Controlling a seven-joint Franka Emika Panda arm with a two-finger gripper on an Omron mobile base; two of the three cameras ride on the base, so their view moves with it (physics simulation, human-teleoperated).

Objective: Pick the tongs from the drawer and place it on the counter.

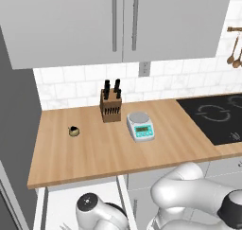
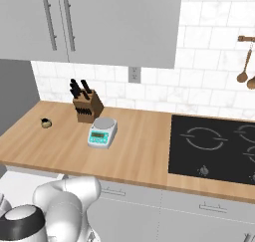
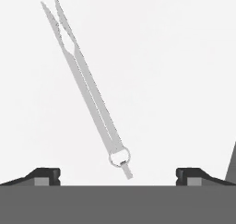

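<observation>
While the white arm bends low at the bottom of the left base view, the big wooden bench [image 1: 99, 148] fills the middle of that frame. Grey cupboards [image 1: 118, 21] hang across the top, with white wall tiles under them. A black cooktop [image 1: 215, 118] sits at the right side of the bench.

Below the bench's front edge, at the lower left of the left base view, the white drawer [image 1: 59, 205] stands pulled out. The arm reaches down into it.

On the bench, near the back, a brown knife block [image 1: 111, 108] stands upright with black handles sticking out. Just to its right and a bit nearer sits a small kitchen scale [image 1: 141, 126] with a green front. Well to the left of the block is a tiny dark and yellow thing [image 1: 73, 131], too small to tell what it is.

Looking at the hand view, the tongs [image 3: 87, 87] lie flat on the drawer's white floor. They slant from the upper left of the frame down to the lower middle, with a small ring at the low end.

The claw [image 3: 117, 177] is spread wide, its two dark tips at the bottom left and bottom right. The ring end lies between the tips. The claw holds nothing.
</observation>
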